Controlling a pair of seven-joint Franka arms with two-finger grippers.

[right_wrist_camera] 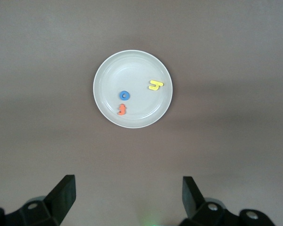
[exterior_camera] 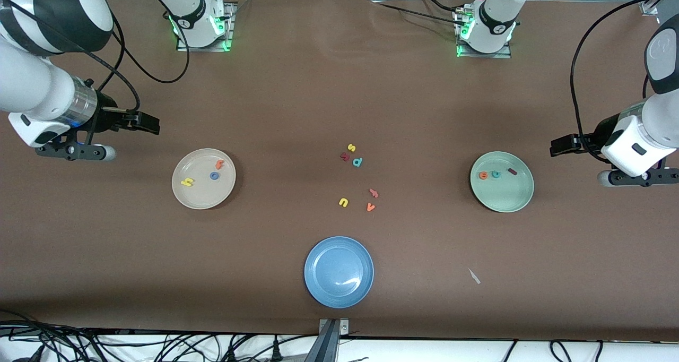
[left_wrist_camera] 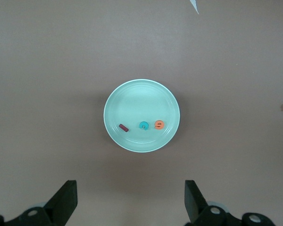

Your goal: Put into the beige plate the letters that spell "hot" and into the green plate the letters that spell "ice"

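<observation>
The beige plate (exterior_camera: 199, 195) (right_wrist_camera: 132, 66) holds the yellow h (exterior_camera: 187, 182) (right_wrist_camera: 155, 85), blue o (exterior_camera: 214, 175) (right_wrist_camera: 124, 95) and orange t (exterior_camera: 219, 164) (right_wrist_camera: 121, 109). In the green plate (exterior_camera: 504, 197) (left_wrist_camera: 132, 101) lie the orange e (exterior_camera: 483, 175) (left_wrist_camera: 159, 124), teal c (exterior_camera: 496, 174) (left_wrist_camera: 144, 125) and dark red i (exterior_camera: 512, 171) (left_wrist_camera: 123, 127). My right gripper (exterior_camera: 151, 124) (right_wrist_camera: 129, 188) hangs open and empty over the bare table, off the beige plate toward the right arm's end. My left gripper (exterior_camera: 559, 145) (left_wrist_camera: 130, 193) hangs open and empty off the green plate toward the left arm's end.
A blue plate (exterior_camera: 338, 271) sits mid-table, nearest the front camera. Loose letters lie between the two plates: yellow s (exterior_camera: 351, 147), teal d (exterior_camera: 357, 162), yellow u (exterior_camera: 344, 202), orange v (exterior_camera: 370, 207) and two reddish ones. A white scrap (exterior_camera: 473, 276) lies nearer the front camera than the green plate.
</observation>
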